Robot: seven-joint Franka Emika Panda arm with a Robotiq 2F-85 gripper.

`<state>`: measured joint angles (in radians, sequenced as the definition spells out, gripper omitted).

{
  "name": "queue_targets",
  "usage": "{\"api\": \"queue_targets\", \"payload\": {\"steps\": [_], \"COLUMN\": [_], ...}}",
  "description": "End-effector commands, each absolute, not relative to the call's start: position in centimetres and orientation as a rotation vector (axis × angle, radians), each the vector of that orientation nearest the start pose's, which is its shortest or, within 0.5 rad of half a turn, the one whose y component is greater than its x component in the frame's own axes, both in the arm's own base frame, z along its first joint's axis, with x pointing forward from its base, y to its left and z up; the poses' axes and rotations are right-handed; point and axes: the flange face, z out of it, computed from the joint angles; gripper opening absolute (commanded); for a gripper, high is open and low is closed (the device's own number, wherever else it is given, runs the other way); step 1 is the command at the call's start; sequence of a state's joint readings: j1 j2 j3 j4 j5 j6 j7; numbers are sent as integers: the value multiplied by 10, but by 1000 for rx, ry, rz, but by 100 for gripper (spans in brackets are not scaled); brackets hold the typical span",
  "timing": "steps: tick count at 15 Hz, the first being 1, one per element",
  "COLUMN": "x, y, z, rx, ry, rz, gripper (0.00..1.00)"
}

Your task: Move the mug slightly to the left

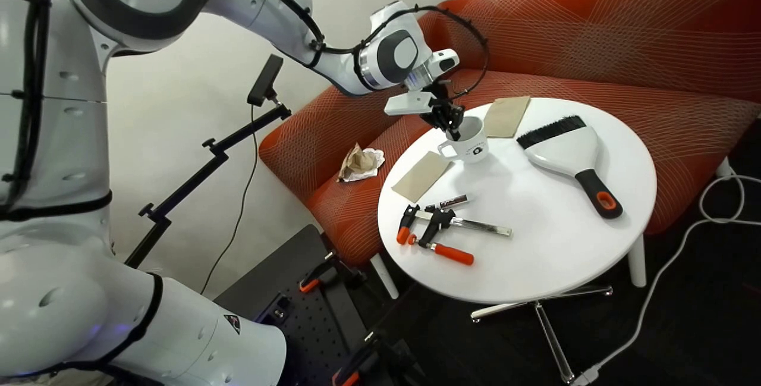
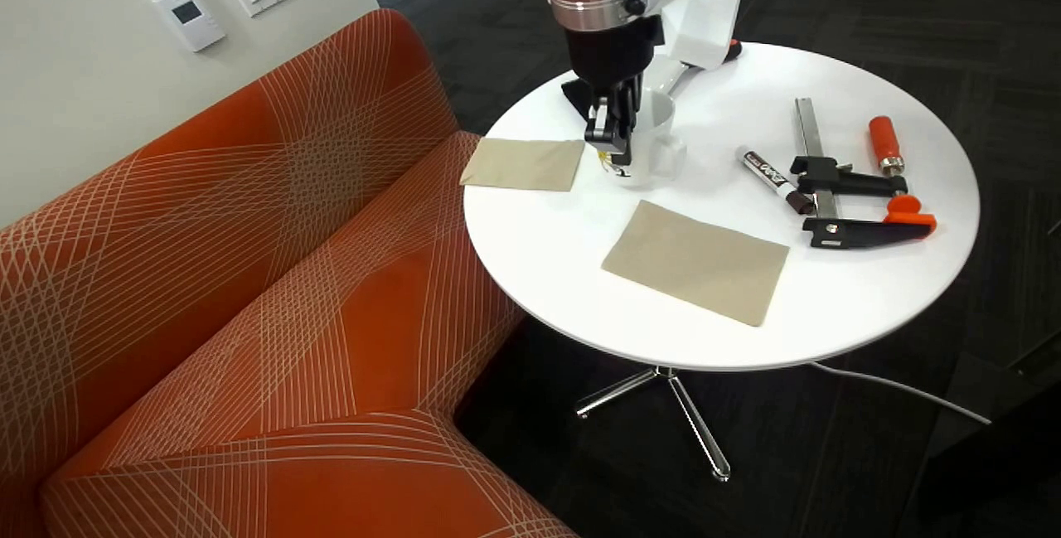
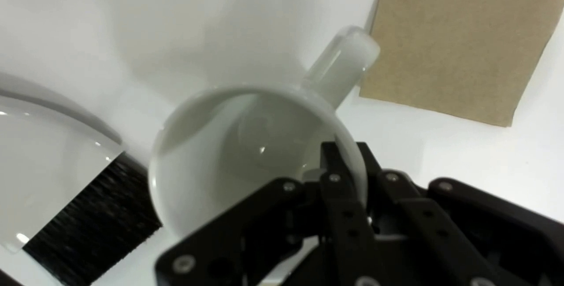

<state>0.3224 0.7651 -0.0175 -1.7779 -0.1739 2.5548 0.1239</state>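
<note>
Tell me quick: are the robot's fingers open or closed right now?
Black gripper: closed, its fingers pinching one side of the white, round ceramic mug.

both ext. views above tbl (image 1: 547,201), wrist view nr mug (image 3: 260,154)

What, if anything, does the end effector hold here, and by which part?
The mug, by its rim: the end effector looks closed on it, one finger inside the mug, the other outside.
</note>
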Motion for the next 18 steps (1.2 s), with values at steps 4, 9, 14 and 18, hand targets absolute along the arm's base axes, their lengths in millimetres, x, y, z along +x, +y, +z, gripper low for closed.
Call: {"api": "queue_targets", "payload": {"steps": [4,9,14,18], "x": [632,631,625,617], "y": [196,196,200,197], "z": [126,126,149,179], "rx": [-3193,-3200,-3207,-3200], "ry": [-606,-605,-626,-601], "rz": [-50,-46,-110,-131], "gripper": [3,44,83,100]}}
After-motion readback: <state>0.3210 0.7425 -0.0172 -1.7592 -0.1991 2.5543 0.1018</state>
